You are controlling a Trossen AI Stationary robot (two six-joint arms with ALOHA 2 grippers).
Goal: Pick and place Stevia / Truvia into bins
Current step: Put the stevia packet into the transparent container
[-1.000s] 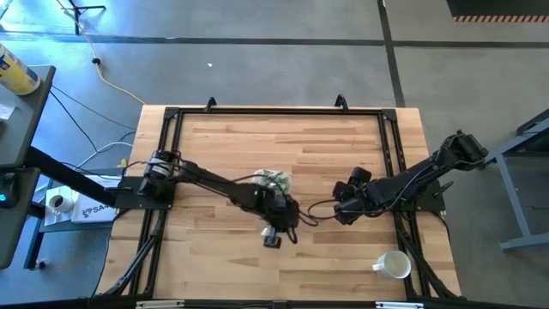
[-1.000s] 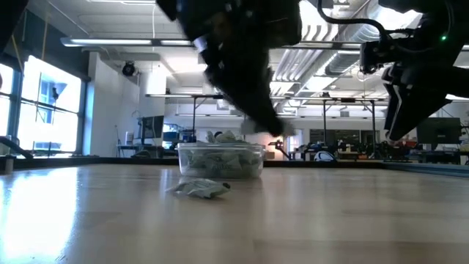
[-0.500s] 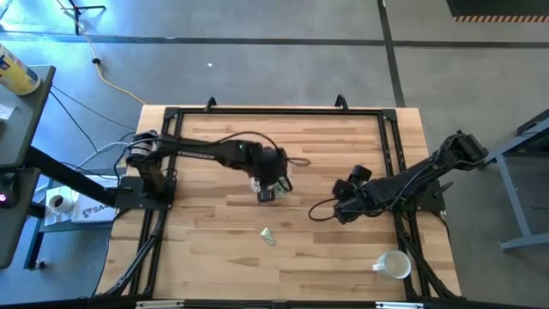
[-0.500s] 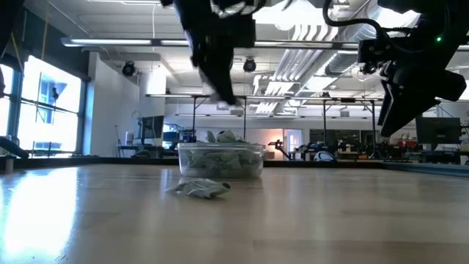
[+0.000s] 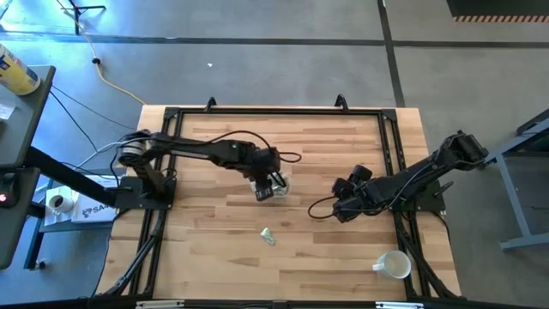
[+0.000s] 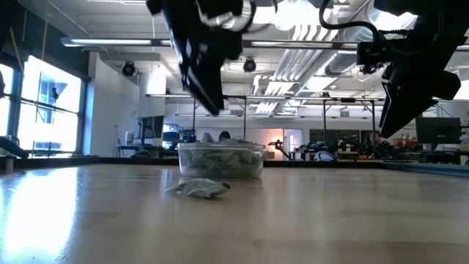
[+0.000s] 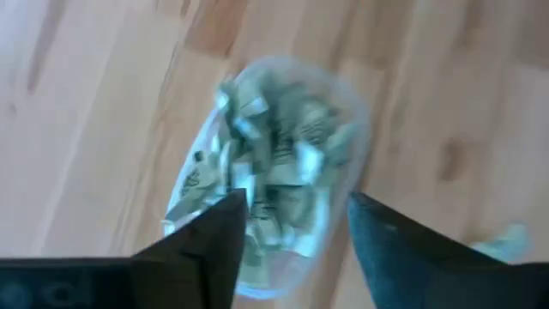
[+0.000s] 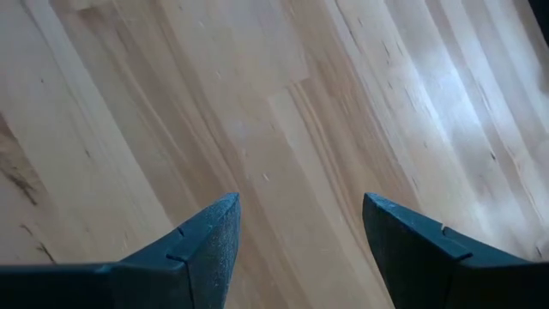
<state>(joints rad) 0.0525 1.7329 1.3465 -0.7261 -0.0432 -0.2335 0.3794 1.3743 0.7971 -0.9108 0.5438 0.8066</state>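
Note:
The bin is a small clear container, heaped with green-and-white Stevia / Truvia packets; it stands mid-table. One crumpled packet lies on the wood nearer the front edge. My left gripper is open above the bin, nothing between its fingers. My right gripper hangs open over bare wood to the bin's right.
A white mug stands at the table's near right corner. A black frame runs round the tabletop. Bare wood lies between the bin and both side edges.
My left gripper has risen from beside the loose packet near the front and gone toward the far edge, still moving over the bin. A pale packet seen at its fingertips in the earlier low views no longer shows there. The loose packet stays on the table.

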